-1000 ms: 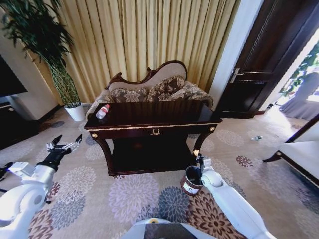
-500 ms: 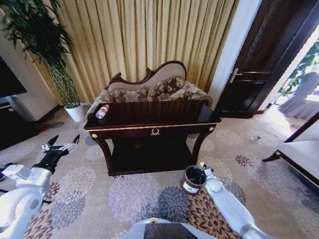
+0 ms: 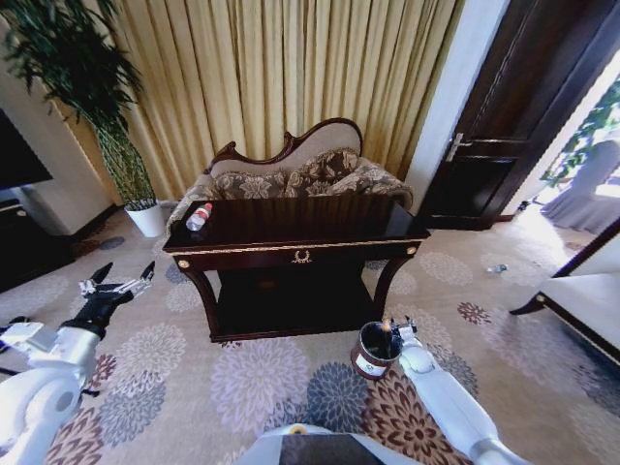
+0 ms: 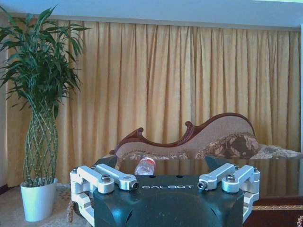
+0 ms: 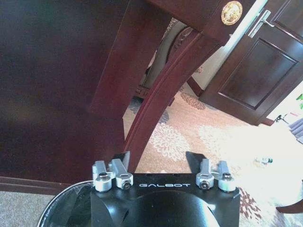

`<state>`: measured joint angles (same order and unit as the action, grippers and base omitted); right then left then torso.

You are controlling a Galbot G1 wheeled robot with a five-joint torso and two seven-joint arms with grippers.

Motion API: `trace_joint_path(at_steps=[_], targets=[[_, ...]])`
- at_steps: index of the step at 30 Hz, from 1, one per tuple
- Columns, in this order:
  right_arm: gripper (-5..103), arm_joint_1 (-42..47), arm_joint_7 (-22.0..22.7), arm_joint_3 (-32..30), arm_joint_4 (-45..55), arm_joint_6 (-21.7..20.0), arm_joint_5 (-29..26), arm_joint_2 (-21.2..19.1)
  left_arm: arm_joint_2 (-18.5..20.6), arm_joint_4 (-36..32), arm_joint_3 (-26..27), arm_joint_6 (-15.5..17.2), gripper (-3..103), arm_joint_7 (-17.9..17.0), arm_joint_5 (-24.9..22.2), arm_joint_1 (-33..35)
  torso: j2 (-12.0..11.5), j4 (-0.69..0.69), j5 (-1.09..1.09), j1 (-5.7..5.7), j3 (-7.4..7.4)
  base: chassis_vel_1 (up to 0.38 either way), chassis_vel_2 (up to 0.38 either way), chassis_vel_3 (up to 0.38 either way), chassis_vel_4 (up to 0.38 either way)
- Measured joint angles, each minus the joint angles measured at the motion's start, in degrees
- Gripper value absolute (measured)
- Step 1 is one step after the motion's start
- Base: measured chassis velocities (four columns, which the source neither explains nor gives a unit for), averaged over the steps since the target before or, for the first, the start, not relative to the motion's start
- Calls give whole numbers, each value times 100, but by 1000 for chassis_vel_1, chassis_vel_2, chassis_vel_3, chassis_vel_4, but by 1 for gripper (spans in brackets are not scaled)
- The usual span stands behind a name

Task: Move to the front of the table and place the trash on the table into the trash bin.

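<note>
Right hand (image 3: 395, 329), released, seemingly just over the trash bin (image 3: 373, 351) (left hand (image 3: 114, 283) likewise unclenched, held higher than the table (image 3: 291, 247) top).

The dark table (image 3: 291, 225) carries a bottle (image 3: 199, 216) at its left end.

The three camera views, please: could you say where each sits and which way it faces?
Head view: high, looking down at the table; both arms show.
Left wrist view: above table height, facing the sofa across the table; left gripper open.
Right wrist view: by the trash bin, facing a table leg; right gripper open.
Shared: head and left wrist views show the bottle.
</note>
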<state>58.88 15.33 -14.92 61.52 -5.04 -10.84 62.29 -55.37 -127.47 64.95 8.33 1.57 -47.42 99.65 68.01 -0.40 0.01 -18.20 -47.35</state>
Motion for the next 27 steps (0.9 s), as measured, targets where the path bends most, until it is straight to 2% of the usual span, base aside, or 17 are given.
trace_joint_path(at_steps=[1, 3, 4, 7, 8, 10, 15, 16, 19, 27], targets=[[67, 0, 0, 0, 0, 0, 0, 0, 0, 0, 0, 0, 100, 0, 0, 0, 0, 0, 0, 0, 0, 0, 0, 0, 0], [78, 41, 73, -17, 211, 13, -84, -4, -2, 10, -19, -3, 100, 4, 0, -17, 0, 0, 1, 0, 0, 0, 0, 0, 0], [78, 41, 73, -17, 211, 13, -84, -4, -2, 10, -19, -3, 100, 4, 0, -17, 0, 0, 1, 0, 0, 0, 0, 0, 0], [93, 188, 137, -23, 1208, 37, -770, -155, 8, 31, -61, -3, 100, -4, -5, -82, 0, 2, 0, 0, 0, 0, 0, 0, 0], [93, 188, 137, -23, 1208, 37, -770, -155, 8, 31, -61, -3, 100, -4, -5, -82, 0, 2, 0, 0, 0, 0, 0, 0, 0], [99, 291, 142, -23, 2017, 32, -1247, -323, 8, 32, -119, -3, 100, -64, 5, -133, 0, 1, 0, 0, 0, 0, 0, 0, 0], [100, 406, 293, 24, 3559, -132, -1967, -598, 5, 2, -190, -3, 100, -143, 23, -221, 0, 0, 0, 0, 0, 0, 0, 0, 0], [100, 406, 293, 24, 3559, -132, -1967, -598, 5, 2, -190, -3, 100, -143, 23, -221, 0, 0, 0, 0, 0, 0, 0, 0, 0], [100, 390, 656, 204, 4698, -228, -2347, -724, 58, 5, -244, -5, 100, -282, 44, -320, 0, 1, 0, 0, 0, 0, 0, 0, 0], [100, 360, 765, 355, 5752, -516, -2833, -894, 100, -60, -286, 2, 100, -493, 41, -418, 0, 0, 0, 0, 0, 0, 0, 0, 0]])
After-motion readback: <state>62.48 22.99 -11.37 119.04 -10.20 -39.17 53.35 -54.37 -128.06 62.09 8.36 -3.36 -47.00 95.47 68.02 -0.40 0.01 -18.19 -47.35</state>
